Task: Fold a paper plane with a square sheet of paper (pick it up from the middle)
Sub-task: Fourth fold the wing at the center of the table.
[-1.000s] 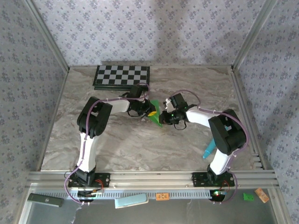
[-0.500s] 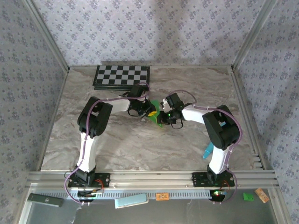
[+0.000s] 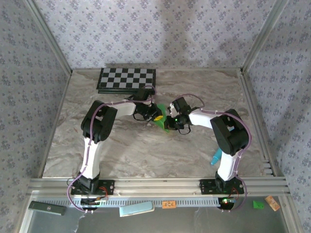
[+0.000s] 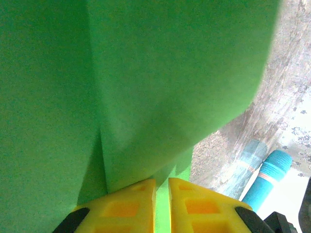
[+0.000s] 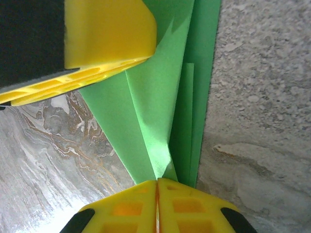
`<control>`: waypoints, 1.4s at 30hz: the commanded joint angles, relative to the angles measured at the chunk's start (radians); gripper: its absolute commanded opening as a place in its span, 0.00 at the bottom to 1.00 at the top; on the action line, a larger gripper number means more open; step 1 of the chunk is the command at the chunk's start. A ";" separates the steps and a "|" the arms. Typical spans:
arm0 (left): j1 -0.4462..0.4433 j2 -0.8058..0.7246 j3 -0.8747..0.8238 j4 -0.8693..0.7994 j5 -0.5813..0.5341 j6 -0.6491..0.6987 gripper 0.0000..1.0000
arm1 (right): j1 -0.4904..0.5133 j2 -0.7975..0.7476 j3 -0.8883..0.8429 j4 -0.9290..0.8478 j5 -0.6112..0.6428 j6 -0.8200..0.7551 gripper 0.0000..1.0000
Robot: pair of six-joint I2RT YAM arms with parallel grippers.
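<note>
We note R arm (image 3: 228, 133) swung left vs earlier. L fingers (image 4: 121, 206) & R fingers (image 5: 187, 206) both pinch the paper plane (image 3: 163, 122); desk (image 3: 136, 155) open toward near edge.

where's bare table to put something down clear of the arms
Widest bare patch: near table between the arm bases, in front of the green paper. The far right corner beside the checkerboard. Crowded: the middle, where left fingers and right fingers pinch the paper; a teal marker lies by the right arm.

bright green paper plane (image 5: 150, 126), black-and-white checkerboard (image 3: 127, 79), grey marbled table (image 3: 146, 150)
</note>
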 commanded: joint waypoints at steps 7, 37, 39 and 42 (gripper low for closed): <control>-0.005 0.071 -0.008 -0.125 -0.063 0.013 0.15 | -0.006 0.036 0.014 -0.098 0.023 -0.025 0.10; -0.005 -0.024 -0.035 0.063 0.011 0.142 0.17 | -0.053 -0.008 -0.049 -0.229 -0.122 -0.209 0.07; -0.005 -0.014 -0.032 0.058 0.008 0.137 0.17 | -0.056 -0.010 -0.050 -0.225 -0.120 -0.206 0.07; -0.007 -0.004 -0.029 0.035 -0.008 0.136 0.17 | -0.057 -0.014 -0.050 -0.224 -0.115 -0.202 0.07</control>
